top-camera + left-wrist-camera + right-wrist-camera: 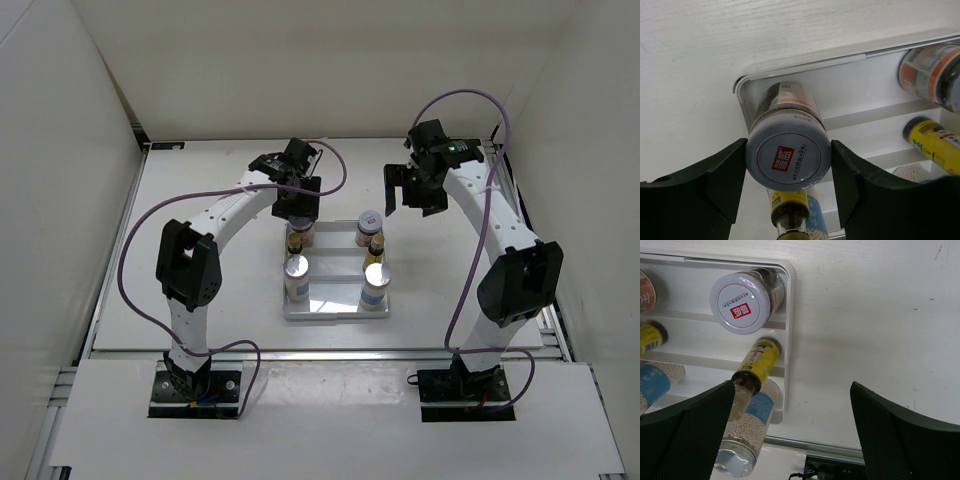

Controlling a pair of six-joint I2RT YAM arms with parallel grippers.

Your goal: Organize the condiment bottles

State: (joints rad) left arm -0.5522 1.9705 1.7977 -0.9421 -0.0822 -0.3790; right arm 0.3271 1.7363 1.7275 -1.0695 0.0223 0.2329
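Six condiment bottles stand in two columns on the white stepped tray point(335, 302). The right column holds a pinkish jar point(369, 225), a yellow-labelled dropper point(376, 250) and a white bottle point(374, 285). The left column holds a dropper point(294, 243) and a white bottle point(296, 275). My left gripper point(297, 210) covers the back-left jar. In the left wrist view the left gripper point(789, 170) has its fingers against both sides of that jar's round lid point(789, 155), and the jar stands in the tray's back corner. My right gripper point(405, 195) is open and empty, hanging over bare table to the right of the tray point(792, 405).
White walls enclose the table on three sides. The tray's rim point(790, 315) lies just left of the right gripper. In the right wrist view the right column's jar point(745, 302), dropper point(756, 365) and white bottle point(747, 432) stand close together. A metal rail edges the table in front.
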